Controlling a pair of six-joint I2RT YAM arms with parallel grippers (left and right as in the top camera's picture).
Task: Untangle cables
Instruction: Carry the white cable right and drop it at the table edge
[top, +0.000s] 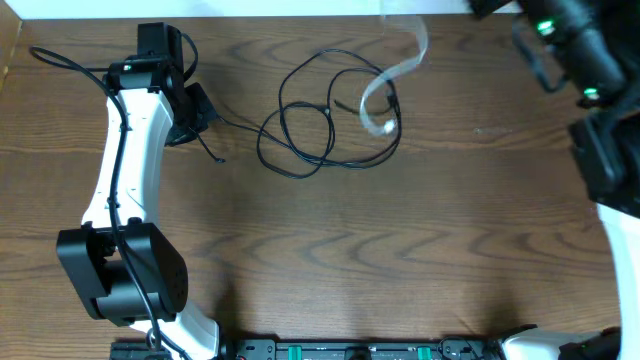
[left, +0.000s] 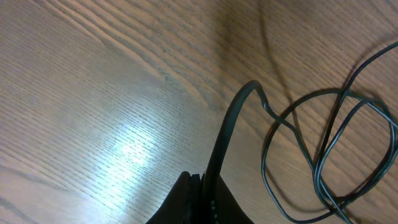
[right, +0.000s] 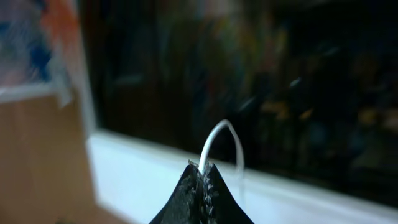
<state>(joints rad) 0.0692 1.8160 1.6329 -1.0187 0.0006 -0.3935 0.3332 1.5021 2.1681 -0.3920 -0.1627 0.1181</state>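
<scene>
Black cable (top: 330, 112) lies in loose overlapping loops on the table (top: 400, 260), slightly toward 12 o'clock from centre in the overhead view. One end runs out at 9 o'clock to the left gripper (left: 200, 186). Its fingers are fully closed and pinch that end. In the left wrist view the thicker end section comes out of the tips toward 12–1 o'clock, bends over, then thins into the loops at 3 o'clock.

The white cable (top: 400, 68) has its lower end curled at the 3 o'clock edge of the black loops, overlapping them. From there it climbs toward 1 o'clock, lifted off the table and blurred in the overhead view. Can't tell whether it's threaded through a black loop or just lying across one.

On the right gripper (right: 202, 174) the fingers are clamped tight on the white cable, and a short white arch sticks out of the tips at 12 o'clock. The right wrist camera faces away from the table, onto a dark, blurry background. That gripper is outside the overhead frame. The right arm (top: 590, 60) sits at the 2 o'clock corner, and the left arm (top: 125, 160) runs along the 9 o'clock side.
</scene>
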